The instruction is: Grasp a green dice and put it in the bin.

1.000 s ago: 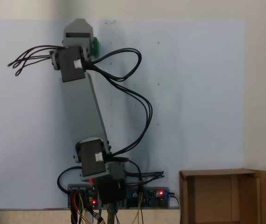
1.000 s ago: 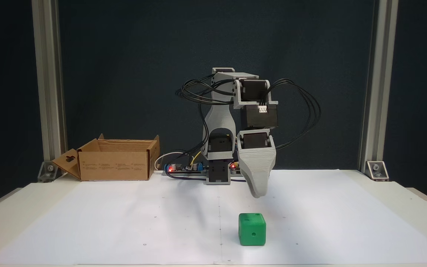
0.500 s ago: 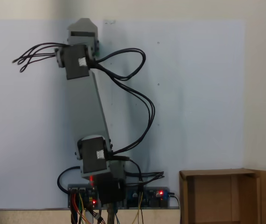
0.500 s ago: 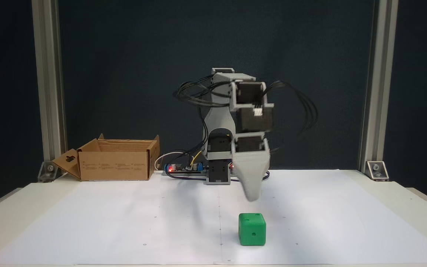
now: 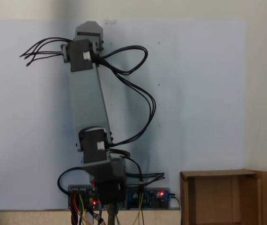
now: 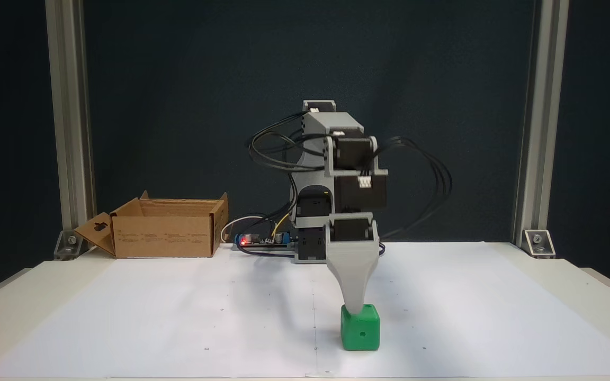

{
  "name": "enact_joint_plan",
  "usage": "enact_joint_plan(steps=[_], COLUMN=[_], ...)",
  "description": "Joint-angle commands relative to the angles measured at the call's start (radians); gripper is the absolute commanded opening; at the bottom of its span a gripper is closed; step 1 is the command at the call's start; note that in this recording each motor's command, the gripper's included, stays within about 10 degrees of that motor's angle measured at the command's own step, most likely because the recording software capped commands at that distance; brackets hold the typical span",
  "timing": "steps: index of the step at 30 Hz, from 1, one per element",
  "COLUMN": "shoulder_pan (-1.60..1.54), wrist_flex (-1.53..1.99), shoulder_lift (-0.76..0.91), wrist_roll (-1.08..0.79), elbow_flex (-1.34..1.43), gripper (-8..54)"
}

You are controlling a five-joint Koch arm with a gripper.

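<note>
We see open white paper [image 6: 178, 312] between the box [image 6: 164, 228] at the left and the arm in a fixed view, with nothing lying on it. The box stands at the table's back edge, its side flap folded outward and its top open. The cube [image 6: 360, 328] sits in front of the arm's base, the gripper [image 6: 353, 309] right at its top. Metal posts [image 6: 69, 132] bound both sides. Cables [image 6: 432, 174] loop out beside the arm.
</note>
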Motion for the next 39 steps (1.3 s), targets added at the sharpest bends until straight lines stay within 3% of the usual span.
enact_joint_plan(steps=[1,26,32,35,39], shoulder_pan=[0.000,-0.005,-0.005,-0.005,0.002], wrist_flex=[-0.051,-0.069,-0.057,-0.038,-0.038], shoulder_lift=[0.003,-0.098,-0.103,-0.103,-0.103], wrist_roll=[-0.052,-0.046,-0.037,-0.006,0.041], elbow_flex=[-0.054,-0.048,-0.041,-0.040,-0.040], gripper=[38.9,38.8,23.8,12.8,11.5])
